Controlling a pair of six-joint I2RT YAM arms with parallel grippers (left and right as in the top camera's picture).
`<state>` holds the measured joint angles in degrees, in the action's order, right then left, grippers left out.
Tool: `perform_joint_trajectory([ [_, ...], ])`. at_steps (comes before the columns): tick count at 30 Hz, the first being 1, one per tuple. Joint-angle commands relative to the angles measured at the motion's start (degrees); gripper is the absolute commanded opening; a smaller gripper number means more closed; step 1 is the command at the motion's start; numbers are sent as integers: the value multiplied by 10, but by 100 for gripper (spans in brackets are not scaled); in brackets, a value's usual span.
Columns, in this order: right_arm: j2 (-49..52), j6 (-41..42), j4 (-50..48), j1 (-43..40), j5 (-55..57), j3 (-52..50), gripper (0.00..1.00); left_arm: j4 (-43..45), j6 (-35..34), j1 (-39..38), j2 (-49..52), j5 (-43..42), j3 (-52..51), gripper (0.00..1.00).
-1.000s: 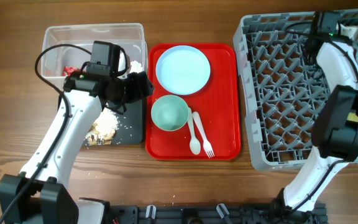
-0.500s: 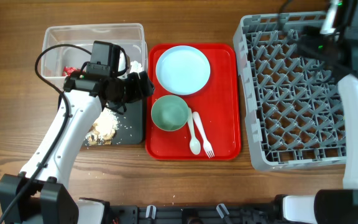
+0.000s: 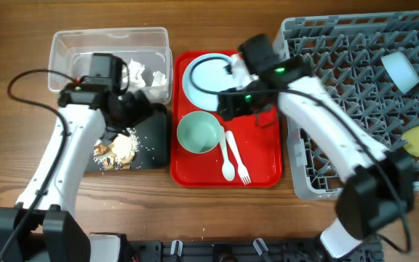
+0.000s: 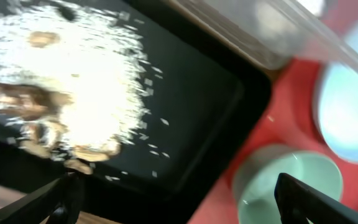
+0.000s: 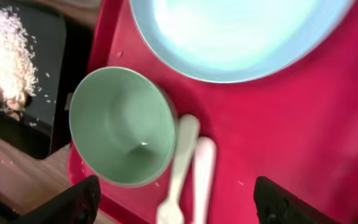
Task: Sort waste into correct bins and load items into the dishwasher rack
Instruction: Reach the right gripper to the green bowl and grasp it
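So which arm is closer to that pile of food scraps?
Left. The left fingers hang open above the black tray, beside the food scraps. The right fingers are over the red tray, above the green bowl and spoon, farther off.

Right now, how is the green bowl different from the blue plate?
The green bowl is deep and pale green; the blue plate is flat and light blue. The plate is wider than the bowl. The bowl sits at the end of the red tray nearer the robot, beside the spoon; the plate lies at the far end. Both are round, look empty and rest on that tray.
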<state>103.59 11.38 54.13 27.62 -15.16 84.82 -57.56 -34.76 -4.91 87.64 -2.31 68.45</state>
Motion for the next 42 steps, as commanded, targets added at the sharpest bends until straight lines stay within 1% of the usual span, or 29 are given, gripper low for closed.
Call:
perform_joint_trajectory([
  [1,62,82,-10,35,33,-3,77,-12,-21,44,-6,17,2,100],
  [2,75,92,-11,40,40,-3,74,-14,-21,50,-6,17,2,100],
  [3,91,99,-15,46,47,-3,68,-16,-21,54,-6,17,2,100],
  [5,118,99,-30,50,48,-4,57,-17,-21,58,-6,17,2,100],
  [6,131,99,-34,50,48,-4,55,-17,-21,58,-6,17,2,100],
  [7,149,99,-37,50,48,-4,39,-17,-21,58,-6,17,2,100],
  [9,156,99,-39,50,49,-3,10,-17,-21,58,-6,17,2,100],
  [10,156,99,-42,49,51,-3,5,-17,-21,58,-6,17,2,100],
  [14,125,100,-24,39,95,23,4,-17,-21,58,-6,17,2,100],
  [17,61,90,-9,11,139,45,4,-16,-21,58,-6,17,2,100],
  [19,-4,63,-14,-23,188,49,4,-16,-21,58,-6,17,2,100],
  [20,-43,48,-21,-45,237,49,4,-16,-21,58,-6,17,2,100],
  [22,-86,19,-40,-76,312,49,4,-16,-21,58,-6,17,2,100],
  [23,-109,-20,-57,-99,368,49,4,-14,-21,58,-6,17,2,100],
  [25,-127,-76,-84,-130,437,49,4,-12,-21,58,-6,17,2,100],
  [27,-131,-163,-121,-173,507,49,4,-8,-21,58,-6,17,2,100],
  [28,-128,-189,-139,-190,538,46,4,-6,-21,58,-6,17,2,100],
  [33,-88,-244,-251,-269,734,43,4,1,-21,58,-6,17,2,100],
  [38,-24,-304,-363,-309,794,43,4,1,-21,58,-6,17,2,100],
  [42,33,-354,-432,-319,802,43,4,1,-21,58,-6,17,2,100],
])
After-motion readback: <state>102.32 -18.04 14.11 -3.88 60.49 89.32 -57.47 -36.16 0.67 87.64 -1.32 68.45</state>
